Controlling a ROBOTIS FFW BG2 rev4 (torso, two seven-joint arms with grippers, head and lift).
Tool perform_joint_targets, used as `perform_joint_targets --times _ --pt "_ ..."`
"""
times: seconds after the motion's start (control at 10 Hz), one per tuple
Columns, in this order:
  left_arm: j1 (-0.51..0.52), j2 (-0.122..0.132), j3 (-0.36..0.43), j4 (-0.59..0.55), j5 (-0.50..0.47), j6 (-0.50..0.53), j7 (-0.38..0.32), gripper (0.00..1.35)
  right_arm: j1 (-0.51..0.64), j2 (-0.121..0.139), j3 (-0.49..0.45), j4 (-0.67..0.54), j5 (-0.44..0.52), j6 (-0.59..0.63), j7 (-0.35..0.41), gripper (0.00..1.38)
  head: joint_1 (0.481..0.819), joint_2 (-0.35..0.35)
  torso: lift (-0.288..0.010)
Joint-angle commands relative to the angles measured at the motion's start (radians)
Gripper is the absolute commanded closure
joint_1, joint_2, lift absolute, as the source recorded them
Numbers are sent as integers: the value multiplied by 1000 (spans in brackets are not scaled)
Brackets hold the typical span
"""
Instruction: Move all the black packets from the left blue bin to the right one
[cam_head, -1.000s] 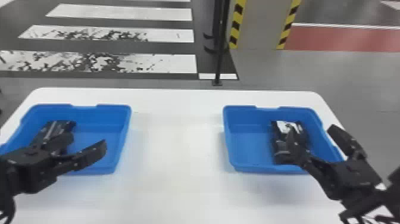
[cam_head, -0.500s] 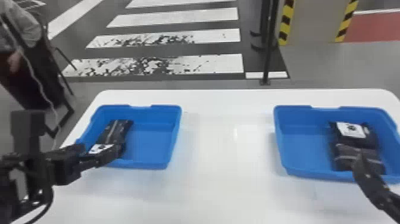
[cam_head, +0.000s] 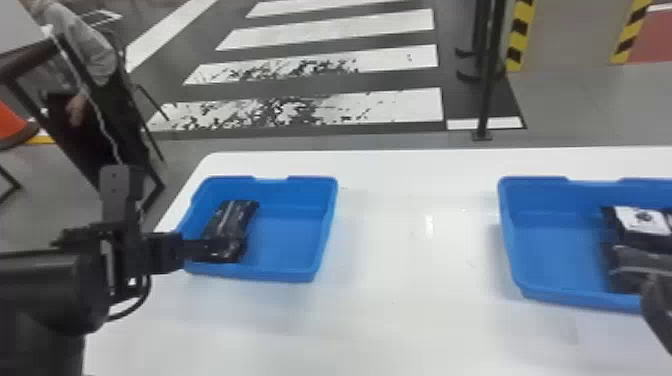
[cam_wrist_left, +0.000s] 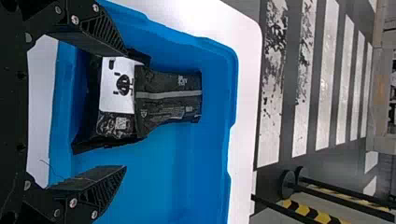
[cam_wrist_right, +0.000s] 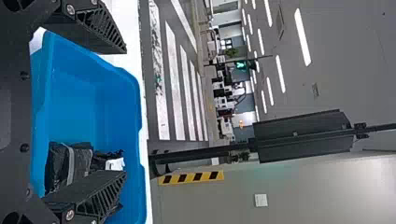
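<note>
My left gripper (cam_wrist_left: 126, 110): jaws apart, at left bin (cam_head: 260, 274); left finger crowded the labelled packet (cam_wrist_left: 116, 91), might have pinned its edge. My right gripper (cam_wrist_right: 125, 112): jaws apart, at right bin (cam_head: 507, 240).

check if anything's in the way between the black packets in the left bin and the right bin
Only the facing walls of the left bin and right bin, which the black packets would likely need lifting over; nothing else visible stands between them on the white table.
</note>
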Motion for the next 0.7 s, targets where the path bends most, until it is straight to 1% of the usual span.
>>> perform_joint_targets --times 0.0,0.1,0.2,0.3,0.4,0.5,0.6 --pt "-70 14 -41 85 -22 24 0 220 -2 1 1 1 -4 4 0 111 695 250 -185" --pt "-111 15 -59 139 -38 32 0 220 1 1 3 1 -8 9 2 111 695 248 -185" --pt "-153 24 -91 201 -46 42 -1 220 -4 1 3 6 -24 28 11 111 695 248 -185" --pt "-185 31 -123 228 -76 91 -1 222 -7 1 5 3 -24 28 14 111 695 246 -185" --pt "-222 32 -142 287 -82 96 -1 220 -9 1 5 6 -30 28 14 111 695 244 -185" --pt "-251 35 -164 316 -108 152 -1 229 -12 1 5 6 -32 28 16 111 695 241 -185" --pt "-269 35 -184 319 -148 207 0 269 -12 1 5 6 -34 28 16 111 695 240 -185"
